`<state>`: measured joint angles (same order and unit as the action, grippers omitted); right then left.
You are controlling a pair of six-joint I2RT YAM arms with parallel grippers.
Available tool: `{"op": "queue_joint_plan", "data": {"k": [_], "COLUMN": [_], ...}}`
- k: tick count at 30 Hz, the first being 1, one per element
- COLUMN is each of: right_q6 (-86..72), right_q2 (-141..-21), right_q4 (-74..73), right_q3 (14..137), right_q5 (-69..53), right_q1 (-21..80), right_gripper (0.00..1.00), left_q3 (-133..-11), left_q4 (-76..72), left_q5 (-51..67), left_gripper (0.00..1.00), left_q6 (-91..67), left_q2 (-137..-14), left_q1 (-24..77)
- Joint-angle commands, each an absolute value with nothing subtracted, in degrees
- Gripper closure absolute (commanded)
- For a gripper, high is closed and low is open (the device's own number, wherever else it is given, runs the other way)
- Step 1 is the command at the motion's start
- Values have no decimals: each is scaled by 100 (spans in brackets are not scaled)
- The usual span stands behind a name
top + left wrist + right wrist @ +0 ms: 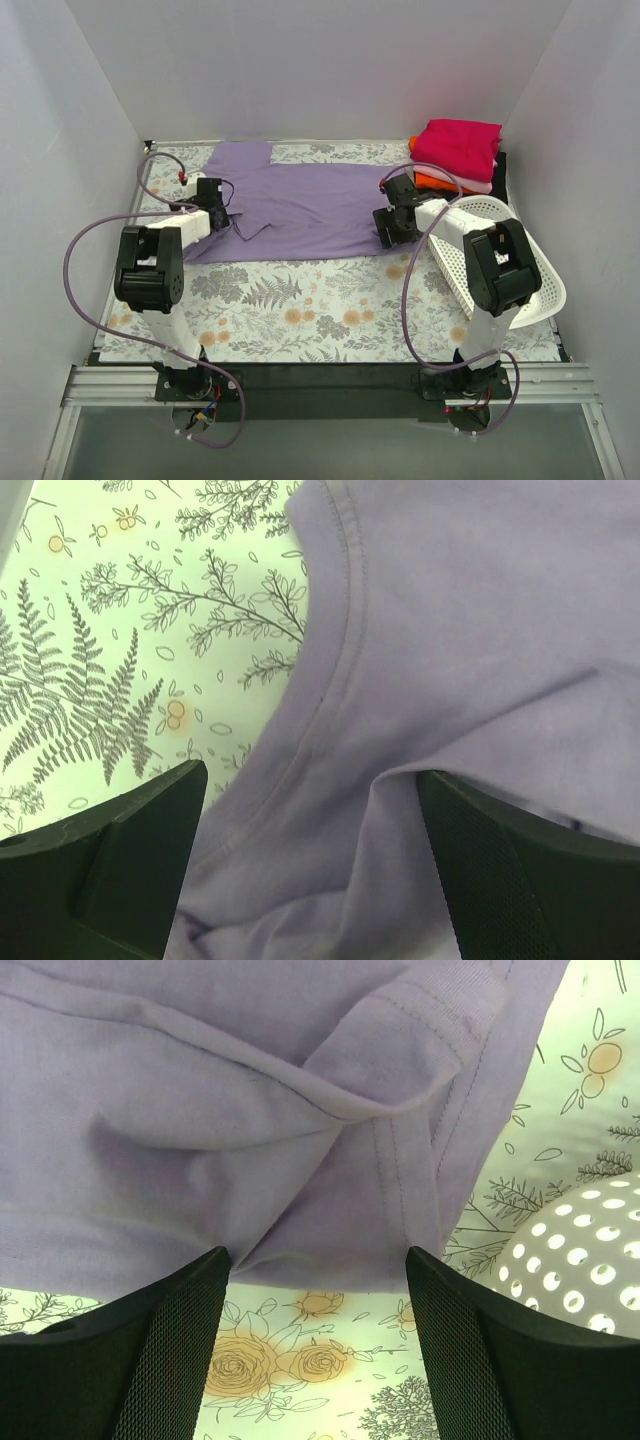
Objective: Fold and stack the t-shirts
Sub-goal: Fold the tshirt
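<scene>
You're looking at a robot test cell, not a home: plain white panels [330, 60] box in the floral-covered surface [300, 310], and two arms stand bolted to an aluminium rail [110, 385], purple cables [66, 268] looping loose.

Bright, even light; soft shadows; wrist views w/ greenish tint.

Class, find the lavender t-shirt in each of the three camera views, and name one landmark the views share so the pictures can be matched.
Top external: the lavender t-shirt lies spread across the upper middle of the picture.
Left wrist: the lavender t-shirt fills the right side and the bottom centre.
Right wrist: the lavender t-shirt fills the upper part, with a folded hem at the right.
Shared landmark: the fern-and-flower tablecloth, visible beside the shirt in all three.
</scene>
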<state>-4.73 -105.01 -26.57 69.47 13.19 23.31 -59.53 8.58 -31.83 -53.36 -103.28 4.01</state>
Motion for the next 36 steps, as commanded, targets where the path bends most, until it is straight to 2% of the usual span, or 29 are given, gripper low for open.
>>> {"op": "queue_joint_plan", "data": {"k": [1, 15, 25, 31, 36], "right_q6": [-545, -677, -764, -888, -870], "right_q2": [-10204, -10178, -9914, -9782, -9852], "right_q4": [-2523, -2320, -2355, -2470, -2689], "right_q3": [6742, 5942, 5485, 5300, 5773], "right_q5": [1345, 906, 44, 289, 1116], "right_q1": [2320, 2382, 2724, 2979, 2962], "right_gripper": [35, 36, 36, 36, 36], "left_q3": [-6310, -6951, -7277, -7356, -7138], "left_q4": [747, 615, 404, 255, 290], "left_q5": [-3849, -3683, -3489, -3516, -3112], "left_gripper": [20, 18, 18, 18, 18], "left_q6": [-4975, -4711, -4570, -4483, -4684], "left_q2": [-10529, -10977, -11267, -11171, -10593], "left_q1": [396, 246, 9, -202, -185]}}
